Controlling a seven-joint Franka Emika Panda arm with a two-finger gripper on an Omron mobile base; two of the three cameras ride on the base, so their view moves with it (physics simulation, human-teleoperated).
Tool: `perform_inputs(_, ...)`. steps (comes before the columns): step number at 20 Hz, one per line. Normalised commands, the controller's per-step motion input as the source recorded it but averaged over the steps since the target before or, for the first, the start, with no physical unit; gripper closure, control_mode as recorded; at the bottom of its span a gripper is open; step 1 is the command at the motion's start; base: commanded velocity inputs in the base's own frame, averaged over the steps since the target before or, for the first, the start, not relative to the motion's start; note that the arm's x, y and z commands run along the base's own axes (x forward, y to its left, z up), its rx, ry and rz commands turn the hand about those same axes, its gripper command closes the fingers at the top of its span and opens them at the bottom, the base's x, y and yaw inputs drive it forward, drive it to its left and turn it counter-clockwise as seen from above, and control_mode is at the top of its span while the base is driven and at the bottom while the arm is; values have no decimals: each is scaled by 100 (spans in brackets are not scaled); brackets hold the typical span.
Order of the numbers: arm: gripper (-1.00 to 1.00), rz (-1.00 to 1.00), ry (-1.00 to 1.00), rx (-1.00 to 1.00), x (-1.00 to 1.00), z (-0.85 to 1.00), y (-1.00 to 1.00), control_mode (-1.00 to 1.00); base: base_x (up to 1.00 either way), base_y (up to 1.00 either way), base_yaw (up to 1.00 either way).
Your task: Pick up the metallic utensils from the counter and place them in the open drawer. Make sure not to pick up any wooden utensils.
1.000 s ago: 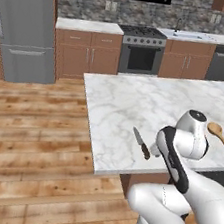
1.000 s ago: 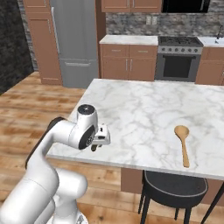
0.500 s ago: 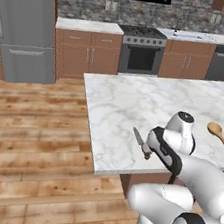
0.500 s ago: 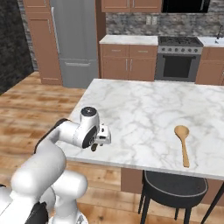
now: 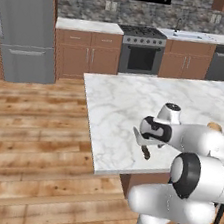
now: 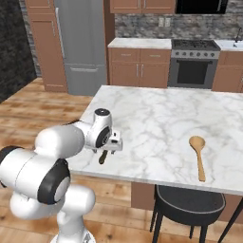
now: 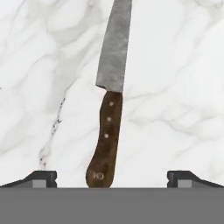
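Since a second ago the arm has raised its elbow and its end effector (image 7: 112, 177) now hangs above the small knife with silver blade and dark brown handle (image 7: 110, 103) — jaws spread wide, nothing between them. That knife lies flat near the front edge of the white marble worktop (image 5: 120, 100); a long tan wooden spoon (image 6: 198, 154) rests well apart.

Knife (image 7: 111, 100): dull mottled grey metal blade, dark brown wooden handle with pale rivets. Bench (image 7: 175, 65): smooth white marble, grey veins. Spoon (image 6: 198, 154): tan wood
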Motion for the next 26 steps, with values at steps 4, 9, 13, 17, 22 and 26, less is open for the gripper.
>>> perform_inputs(4,-100,0,4,0,33,-34,0,-100,0,0,0)
perform_inputs(9,-100,0,1,0,27,-40,0,-100,0,0,0)
perform_inputs(13,-100,0,0,0,24,-43,0,-100,0,0,0)
perform_inputs(17,-100,0,0,0,14,-50,0,-100,0,0,0)
perform_inputs(22,-100,0,0,0,14,-50,0,-100,0,0,0)
perform_inputs(26,-100,0,0,0,18,-56,0,-100,0,0,0)
